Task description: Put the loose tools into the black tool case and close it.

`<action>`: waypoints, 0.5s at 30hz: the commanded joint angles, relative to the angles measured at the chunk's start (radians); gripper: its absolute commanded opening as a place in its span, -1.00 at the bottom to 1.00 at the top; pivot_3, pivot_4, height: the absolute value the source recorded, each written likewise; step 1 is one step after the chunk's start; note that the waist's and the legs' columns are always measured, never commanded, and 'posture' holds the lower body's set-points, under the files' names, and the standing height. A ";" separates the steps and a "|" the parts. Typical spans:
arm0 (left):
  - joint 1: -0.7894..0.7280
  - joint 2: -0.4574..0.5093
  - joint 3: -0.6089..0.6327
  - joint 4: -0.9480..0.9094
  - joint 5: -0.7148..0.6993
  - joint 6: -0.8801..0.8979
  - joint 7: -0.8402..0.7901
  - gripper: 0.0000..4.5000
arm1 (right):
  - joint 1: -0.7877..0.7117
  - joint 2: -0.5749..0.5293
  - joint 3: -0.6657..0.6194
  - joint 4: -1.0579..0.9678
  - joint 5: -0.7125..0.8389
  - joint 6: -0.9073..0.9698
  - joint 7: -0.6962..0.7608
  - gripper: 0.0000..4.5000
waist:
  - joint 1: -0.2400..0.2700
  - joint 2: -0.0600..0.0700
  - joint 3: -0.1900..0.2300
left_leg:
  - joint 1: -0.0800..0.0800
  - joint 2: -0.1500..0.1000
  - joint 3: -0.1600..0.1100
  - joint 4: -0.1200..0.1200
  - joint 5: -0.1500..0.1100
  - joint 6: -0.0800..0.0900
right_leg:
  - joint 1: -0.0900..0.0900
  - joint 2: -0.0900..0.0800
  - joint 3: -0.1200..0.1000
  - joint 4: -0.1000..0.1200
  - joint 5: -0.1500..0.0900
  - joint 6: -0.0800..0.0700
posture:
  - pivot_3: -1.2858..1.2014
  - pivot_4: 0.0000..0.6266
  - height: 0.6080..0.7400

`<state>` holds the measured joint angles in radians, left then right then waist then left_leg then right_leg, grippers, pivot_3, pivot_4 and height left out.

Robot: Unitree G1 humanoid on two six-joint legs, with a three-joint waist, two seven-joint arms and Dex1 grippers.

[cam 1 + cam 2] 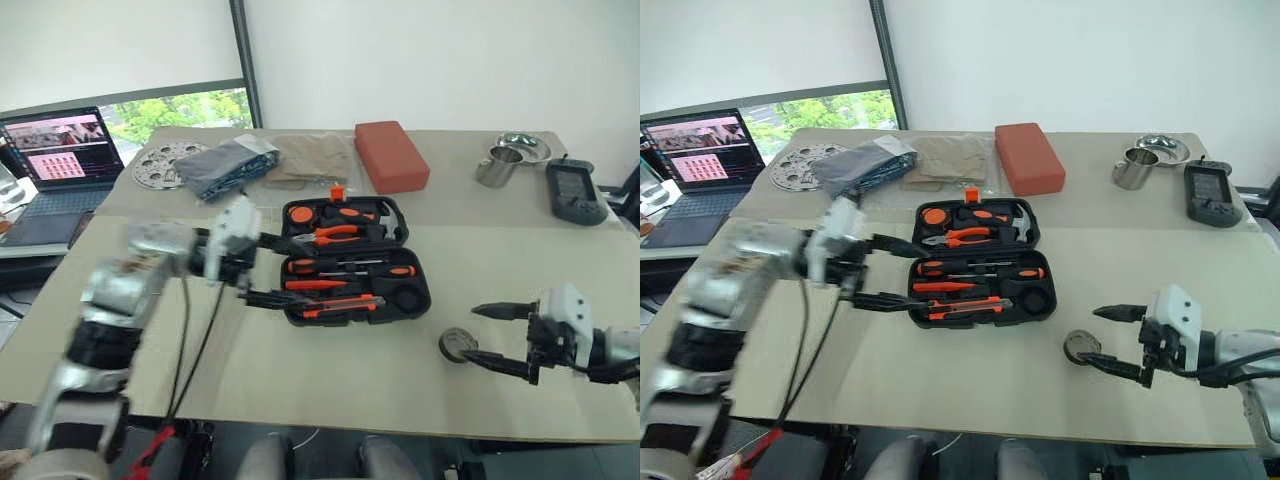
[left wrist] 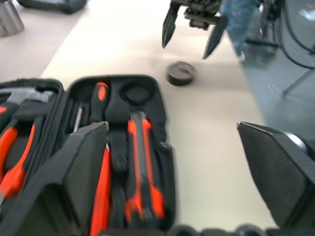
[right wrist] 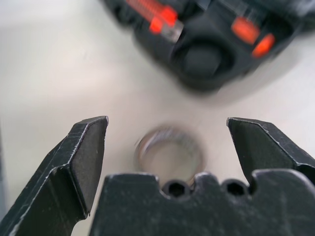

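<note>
I can read no words, brands or numbers on anything in front of me. The laptop (image 1: 62,150) at the far left of my desk (image 1: 300,370) shows a lit screen with pink panels, but its writing is too small to make out.

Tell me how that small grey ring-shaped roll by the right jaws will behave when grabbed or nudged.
The grey roll lies flat on the table, so it probably slides rather than rolls. It looks low and round, so the right gripper may pinch it off-centre and squirt it aside. It probably weighs little.

A lab or office: laptop (image 1: 62,150), plain worktable (image 1: 330,370), window.
</note>
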<state>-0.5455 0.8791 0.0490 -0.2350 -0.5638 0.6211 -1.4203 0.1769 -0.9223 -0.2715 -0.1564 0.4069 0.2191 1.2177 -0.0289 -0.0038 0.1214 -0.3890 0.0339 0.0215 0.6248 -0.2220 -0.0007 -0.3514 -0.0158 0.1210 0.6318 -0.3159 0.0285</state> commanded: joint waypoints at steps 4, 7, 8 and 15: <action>0.172 0.110 0.207 -0.093 -0.115 0.077 0.019 0.97 | 0.000 -0.004 0.048 -0.052 -0.041 0.003 -0.028 1.00 | -0.004 -0.001 0.001 | 0.001 0.001 0.000 0.001 0.000 0.000 | 0.001 0.000 0.000 0.002 -0.003 0.005 | 0.03 -0.52 1.00; 0.251 0.137 0.262 -0.160 -0.167 0.099 0.025 0.97 | -0.020 0.001 0.075 -0.058 -0.049 0.006 -0.041 1.00 | -0.010 -0.003 0.002 | 0.002 0.002 0.000 0.001 0.000 0.000 | 0.000 0.000 0.000 0.002 -0.003 0.004 | 0.03 -0.52 1.00; 0.267 0.142 0.275 -0.177 -0.182 0.105 0.030 0.97 | -0.026 -0.001 0.084 -0.057 -0.051 0.008 -0.041 1.00 | -0.010 -0.003 0.002 | 0.002 0.002 0.000 0.001 0.000 0.000 | 0.000 0.000 0.000 0.002 -0.003 0.004 | 0.03 -0.52 1.00; 0.336 0.178 0.315 -0.205 -0.199 0.095 0.049 1.00 | -0.078 0.002 0.157 -0.024 -0.094 -0.001 -0.049 0.49 | -0.010 -0.003 0.003 | 0.002 0.002 0.000 0.001 0.000 0.000 | 0.000 -0.001 0.000 0.002 -0.002 0.003 | 0.03 -0.52 1.00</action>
<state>-0.2151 1.0376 0.3373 -0.4241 -0.7589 0.7349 -1.3749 0.1177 -0.9185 -0.1169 -0.1753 0.3207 0.2212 1.1747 -0.0385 -0.0069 0.1241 -0.3871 0.0356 0.0219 0.6253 -0.2219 -0.0009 -0.3514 -0.0171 0.1215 0.6334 -0.3179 0.0312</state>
